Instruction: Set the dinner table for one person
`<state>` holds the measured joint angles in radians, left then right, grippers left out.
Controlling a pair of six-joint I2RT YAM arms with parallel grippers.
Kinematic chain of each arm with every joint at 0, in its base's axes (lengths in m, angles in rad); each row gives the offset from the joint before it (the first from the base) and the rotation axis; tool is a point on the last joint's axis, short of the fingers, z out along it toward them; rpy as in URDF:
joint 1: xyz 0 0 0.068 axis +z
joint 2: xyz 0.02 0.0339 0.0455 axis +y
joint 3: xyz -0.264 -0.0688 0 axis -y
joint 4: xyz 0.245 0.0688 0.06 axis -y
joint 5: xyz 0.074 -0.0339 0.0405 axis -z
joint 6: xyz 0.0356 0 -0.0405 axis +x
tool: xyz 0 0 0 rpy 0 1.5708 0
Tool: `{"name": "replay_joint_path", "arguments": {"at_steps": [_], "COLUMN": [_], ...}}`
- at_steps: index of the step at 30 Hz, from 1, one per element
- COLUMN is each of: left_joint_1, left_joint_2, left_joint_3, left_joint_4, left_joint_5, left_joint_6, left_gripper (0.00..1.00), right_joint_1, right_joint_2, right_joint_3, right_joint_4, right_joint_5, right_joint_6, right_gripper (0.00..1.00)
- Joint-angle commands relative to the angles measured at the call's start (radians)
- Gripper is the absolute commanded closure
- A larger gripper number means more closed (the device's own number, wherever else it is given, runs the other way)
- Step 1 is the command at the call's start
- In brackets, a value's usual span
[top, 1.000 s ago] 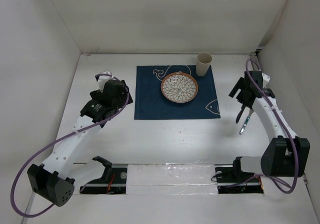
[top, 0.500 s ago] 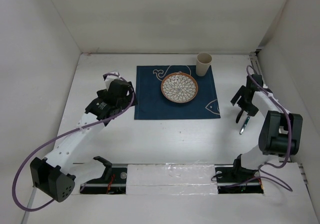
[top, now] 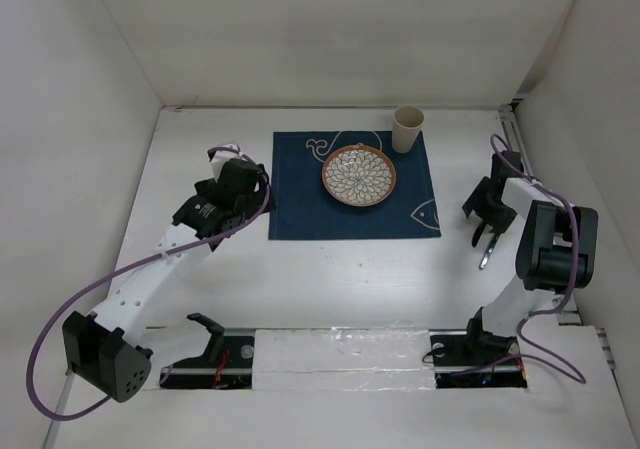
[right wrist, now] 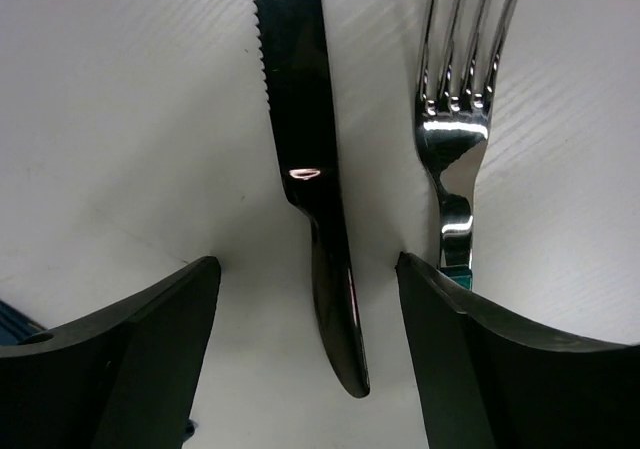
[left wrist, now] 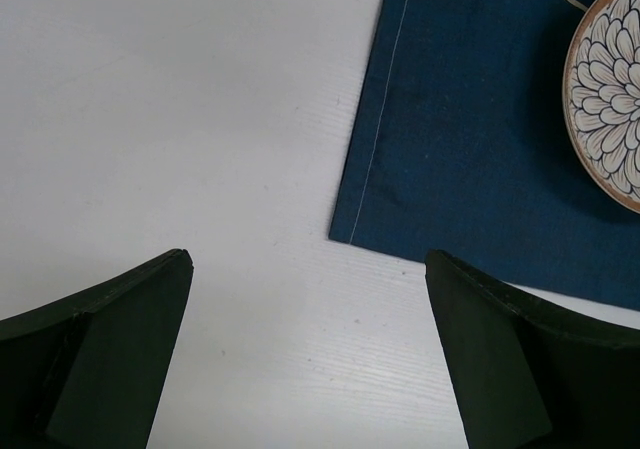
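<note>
The white dinner table (top: pixel 330 279) carries a navy placemat (top: pixel 300 204) with a flower-patterned plate (top: pixel 359 176) and a beige cup (top: pixel 407 128) at its far right corner. A knife (right wrist: pixel 305 139) and a fork (right wrist: pixel 455 139) lie side by side on the table right of the placemat; in the top view they show as cutlery (top: pixel 486 257). My right gripper (right wrist: pixel 305 261) is open and low, its fingers on either side of the knife's handle, the fork just outside the right finger. My left gripper (left wrist: pixel 306 256) is open and empty over bare table by the placemat's near left corner (left wrist: pixel 345 234).
White walls close in the table on the left, back and right. The right arm (top: pixel 545 249) is folded close to the right wall. The plate's rim (left wrist: pixel 610 89) shows at the right edge of the left wrist view. Arm bases and a rail run along the near edge (top: pixel 340 354).
The right arm has folded up and drawn its gripper down over the cutlery. The left gripper has shifted a little toward the placemat's left edge.
</note>
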<state>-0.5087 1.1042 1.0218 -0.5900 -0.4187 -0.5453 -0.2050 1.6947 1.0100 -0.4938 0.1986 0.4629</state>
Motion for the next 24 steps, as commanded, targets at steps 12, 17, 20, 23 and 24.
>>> {"name": "replay_joint_path", "arguments": {"at_steps": [12,17,20,23,24], "left_joint_1": [-0.001,-0.001,-0.001,-0.001,-0.001], "left_joint_2": [0.008,0.008,0.008,0.008,0.008], "left_joint_3": [-0.002,-0.002,-0.002,-0.002,-0.002], "left_joint_4": [0.001,0.001,0.001,-0.008,-0.008], "left_joint_5": [-0.031,-0.031,-0.040,-0.049,-0.049], "left_joint_6": [0.004,0.004,0.004,-0.005,-0.005], "left_gripper": [0.00,0.00,0.00,0.00,0.00], "right_joint_1": [-0.008,-0.008,-0.008,0.001,0.012], "right_joint_2": [0.097,0.097,0.077,0.030,0.016], "right_joint_3": [0.131,0.131,0.131,0.118,0.118], "right_joint_4": [-0.075,-0.066,-0.037,-0.015,-0.015], "right_joint_5": [-0.082,-0.100,-0.114,-0.102,-0.088], "right_joint_6": [-0.063,-0.072,-0.063,-0.053,-0.053], "right_gripper": [0.73,1.00,1.00,1.00,1.00]}}
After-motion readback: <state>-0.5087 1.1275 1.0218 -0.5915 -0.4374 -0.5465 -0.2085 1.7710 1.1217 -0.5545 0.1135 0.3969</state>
